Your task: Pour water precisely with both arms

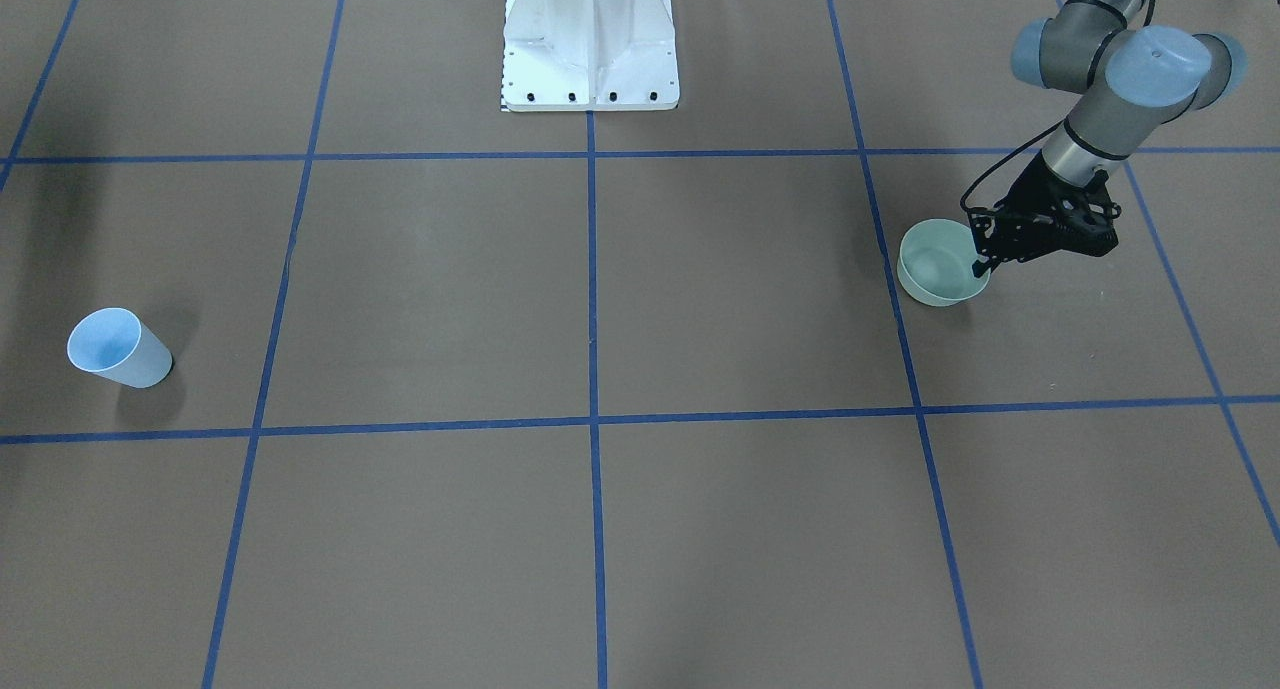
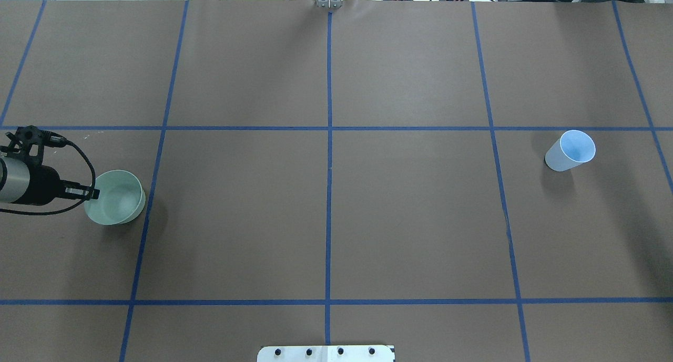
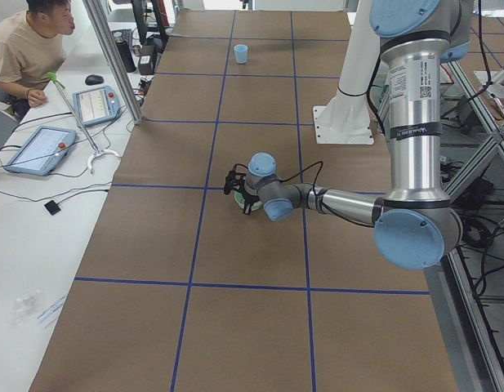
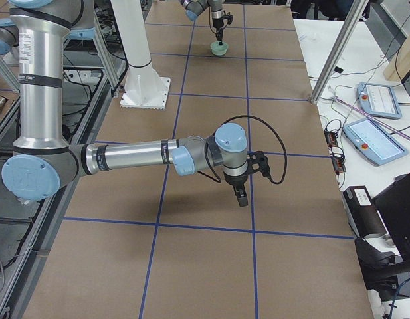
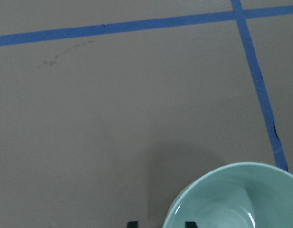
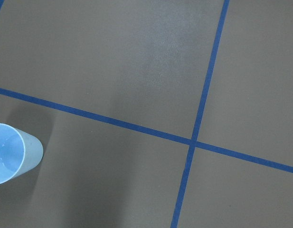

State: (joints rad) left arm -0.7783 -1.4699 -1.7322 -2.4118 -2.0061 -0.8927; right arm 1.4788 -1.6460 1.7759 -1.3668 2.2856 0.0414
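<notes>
A pale green bowl [image 1: 938, 264] stands on the brown table at my left side; it also shows in the overhead view [image 2: 116, 197]. My left gripper [image 1: 985, 261] reaches down at the bowl's rim. In the left wrist view its two fingertips [image 5: 132, 223] stand apart, one outside the rim and one inside the bowl [image 5: 241, 199]. A small white glint [image 5: 251, 219] lies inside the bowl. A light blue cup [image 2: 570, 151] stands upright at my right side, also in the right wrist view [image 6: 11, 154]. My right gripper [image 4: 242, 197] hovers above the table; I cannot tell whether it is open or shut.
The white pedestal [image 1: 590, 49] stands at the robot's edge of the table. Blue tape lines [image 2: 329, 194] divide the brown surface into squares. An operator [image 3: 27, 49] sits at a side desk with tablets [image 3: 39, 149]. More pendants [image 4: 367, 141] lie on the other side desk.
</notes>
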